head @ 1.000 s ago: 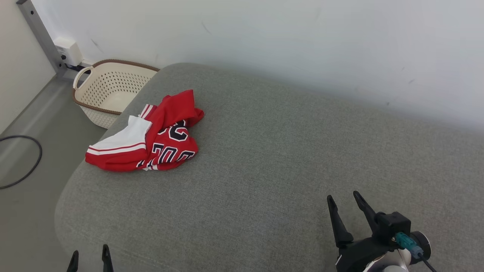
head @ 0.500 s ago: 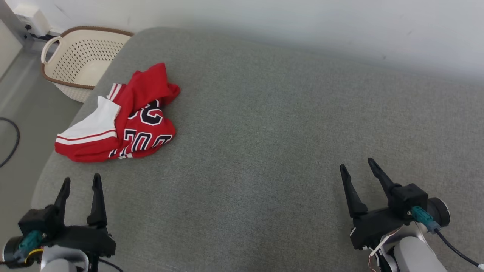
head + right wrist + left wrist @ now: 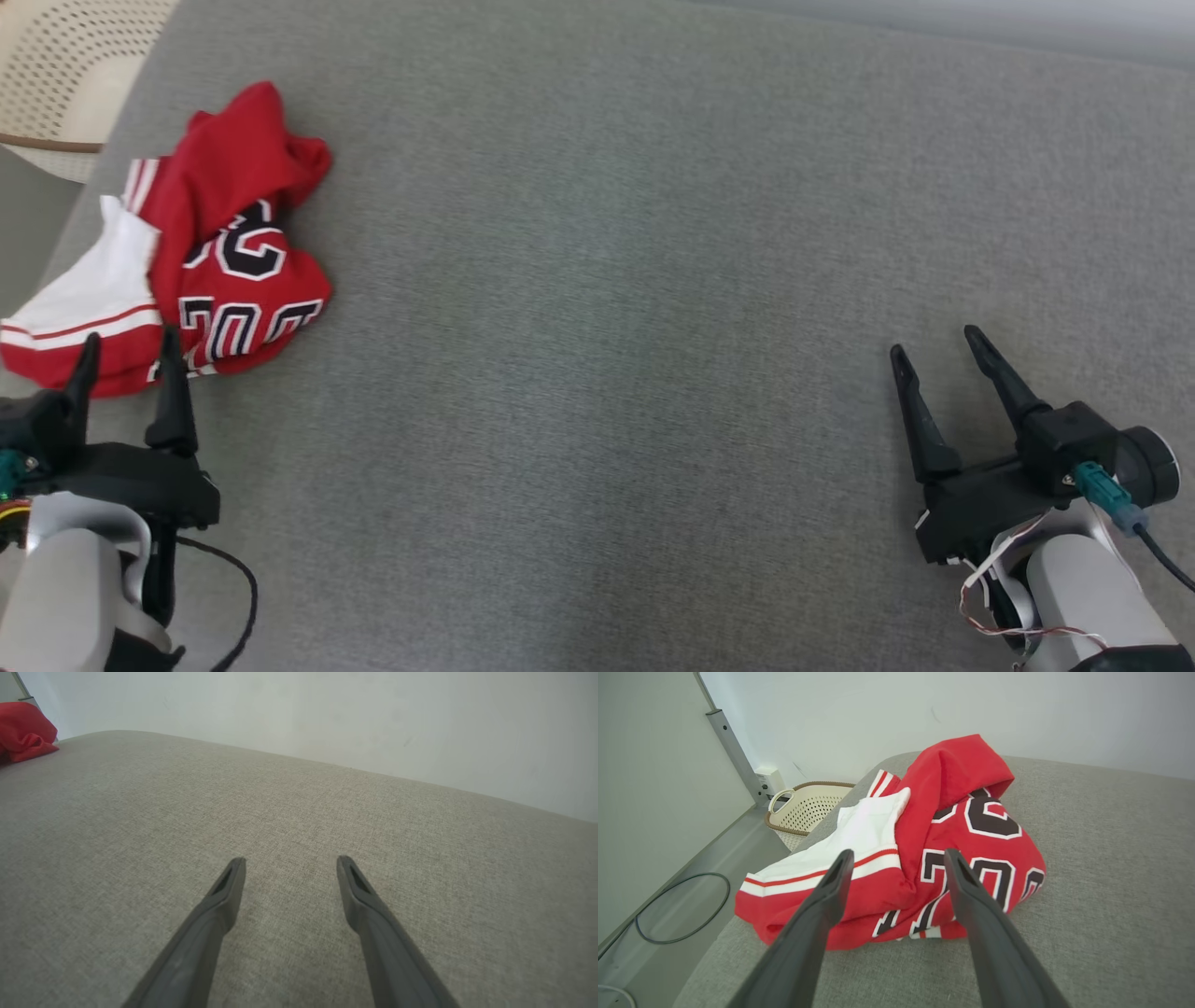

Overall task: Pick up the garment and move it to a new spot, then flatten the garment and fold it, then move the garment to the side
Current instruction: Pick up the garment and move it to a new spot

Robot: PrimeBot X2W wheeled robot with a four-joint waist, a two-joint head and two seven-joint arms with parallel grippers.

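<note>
Grey woven table covering, crumpled red jersey [image 3: 245, 313]

1. Left tool [image 3: 129, 338]: both dark fingers spread wide apart, gripping nothing, pointing forward.
2. Right tool [image 3: 935, 340]: fingers equally wide, empty, leaning slightly leftward.
3. Pale left forearm [image 3: 56, 597] and right forearm [image 3: 1083, 588] trail behind them.
</note>
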